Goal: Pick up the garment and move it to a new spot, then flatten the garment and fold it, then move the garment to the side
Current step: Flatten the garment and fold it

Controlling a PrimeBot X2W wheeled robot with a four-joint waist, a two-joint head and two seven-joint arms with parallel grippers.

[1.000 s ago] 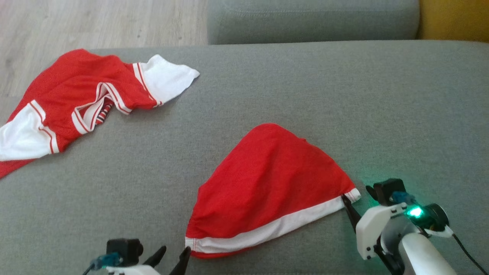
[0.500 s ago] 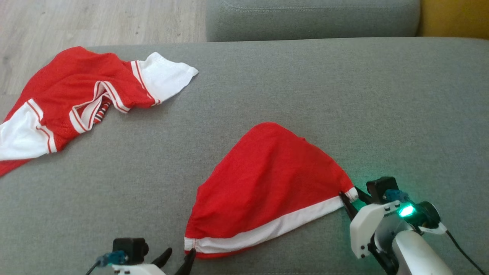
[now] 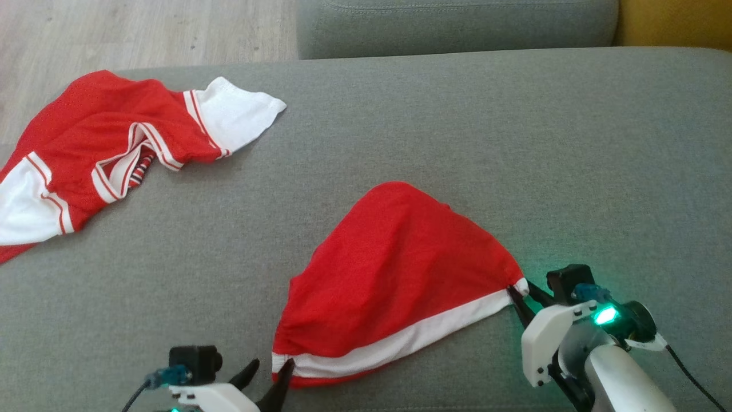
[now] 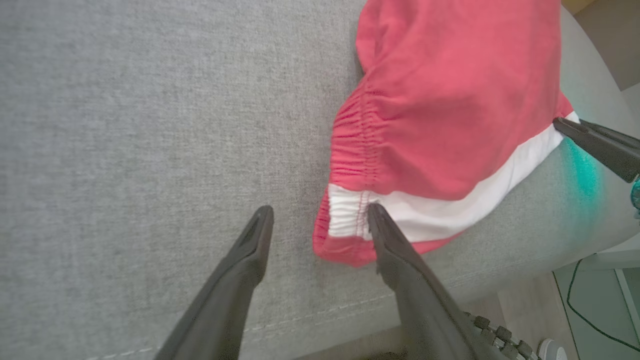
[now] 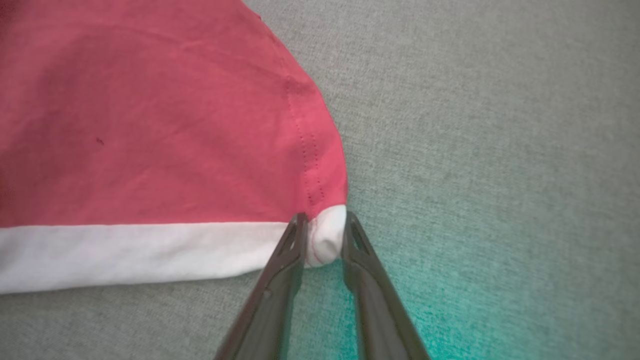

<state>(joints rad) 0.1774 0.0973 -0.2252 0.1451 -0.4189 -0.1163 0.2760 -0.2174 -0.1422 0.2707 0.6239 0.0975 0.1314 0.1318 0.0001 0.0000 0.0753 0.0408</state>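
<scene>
The garment (image 3: 400, 269), red shorts with a white band, lies in a mound on the grey sofa seat (image 3: 457, 126). My right gripper (image 3: 519, 288) is at its right corner. In the right wrist view the two fingers pinch the bunched white corner (image 5: 325, 235) of the garment (image 5: 150, 125), so the gripper (image 5: 324, 217) is shut on it. My left gripper (image 3: 273, 361) stands open at the left corner. In the left wrist view that gripper (image 4: 320, 209) straddles the gathered edge of the garment (image 4: 450, 100), its right finger (image 4: 395, 250) lying over the white band.
A red and white jersey (image 3: 108, 149) lies crumpled at the seat's far left. The sofa's back cushion (image 3: 457, 23) runs along the top, with wooden floor (image 3: 143, 28) to its left. The seat's front edge (image 4: 325, 315) is just behind my left gripper.
My right gripper has closed from open onto the white corner of the garment. The left gripper has edged a little toward the left corner. The head camera has shifted slightly.
</scene>
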